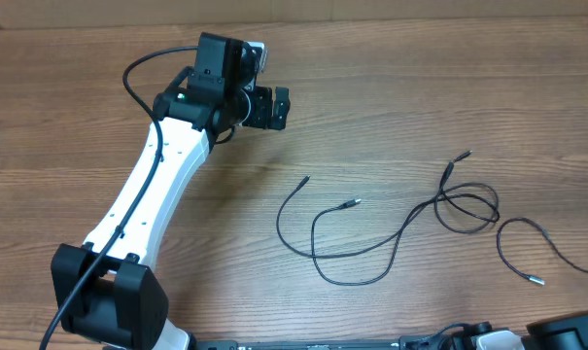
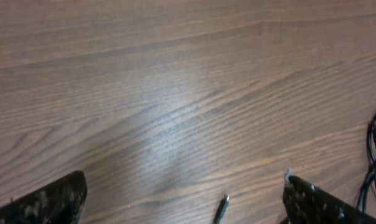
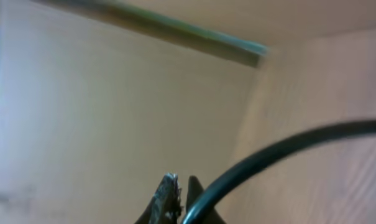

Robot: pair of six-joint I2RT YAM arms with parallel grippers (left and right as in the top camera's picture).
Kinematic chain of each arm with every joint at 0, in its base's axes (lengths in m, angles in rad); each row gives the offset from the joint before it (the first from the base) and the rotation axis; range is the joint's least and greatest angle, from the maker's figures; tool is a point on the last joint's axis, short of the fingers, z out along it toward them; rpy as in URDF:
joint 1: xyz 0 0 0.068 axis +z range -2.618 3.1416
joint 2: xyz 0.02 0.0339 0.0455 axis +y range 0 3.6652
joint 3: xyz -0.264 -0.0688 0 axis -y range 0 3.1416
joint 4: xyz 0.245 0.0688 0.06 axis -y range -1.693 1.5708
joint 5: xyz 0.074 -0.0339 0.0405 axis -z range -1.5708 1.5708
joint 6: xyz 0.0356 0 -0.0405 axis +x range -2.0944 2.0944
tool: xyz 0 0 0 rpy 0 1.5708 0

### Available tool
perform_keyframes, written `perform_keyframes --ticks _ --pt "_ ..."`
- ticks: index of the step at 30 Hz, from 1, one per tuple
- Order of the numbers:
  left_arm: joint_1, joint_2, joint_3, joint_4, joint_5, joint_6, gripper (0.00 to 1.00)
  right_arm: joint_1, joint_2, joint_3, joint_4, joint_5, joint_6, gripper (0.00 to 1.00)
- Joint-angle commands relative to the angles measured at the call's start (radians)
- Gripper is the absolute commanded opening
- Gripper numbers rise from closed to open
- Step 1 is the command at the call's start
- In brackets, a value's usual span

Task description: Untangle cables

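Down and to the right of the left gripper (image 1: 270,107), flat on the table (image 1: 420,78): thin black cables (image 1: 439,197), running mostly left to right, loose ends toward that gripper and the crossed loop farthest from it. Probably limp, light and slippery, so best pinched just behind the plug (image 1: 306,179) nearest that gripper, not mid-cord. Wide apart and empty at the left gripper; pinched narrow, seemingly on nothing, at the right gripper (image 3: 177,196).
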Motion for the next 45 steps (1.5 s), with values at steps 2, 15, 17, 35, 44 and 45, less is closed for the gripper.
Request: perform_keyframes --ticks 2,15,17,35,44,45 --pt "0.002 -0.008 0.022 0.0 -0.009 -0.006 1.0 -0.004 -0.007 0.003 -0.294 0.343 -0.299 0.42" --pt "0.002 -0.008 0.022 0.0 -0.009 -0.006 1.0 -0.004 -0.008 0.003 -0.701 0.493 -0.359 1.0" --pt "0.002 -0.008 0.022 0.0 -0.009 -0.006 1.0 -0.004 -0.008 0.003 -0.792 0.499 -0.372 1.0" --pt "0.002 -0.008 0.022 0.0 -0.009 -0.006 1.0 0.266 -0.007 0.003 -1.094 0.491 -0.667 1.0" --pt "0.002 -0.008 0.022 0.0 -0.009 -0.006 1.0 0.632 -0.007 0.002 -1.064 0.509 -0.539 1.0" --pt "0.002 -0.008 0.022 0.0 -0.009 -0.006 1.0 0.661 -0.007 0.002 -1.063 0.52 -0.525 1.0"
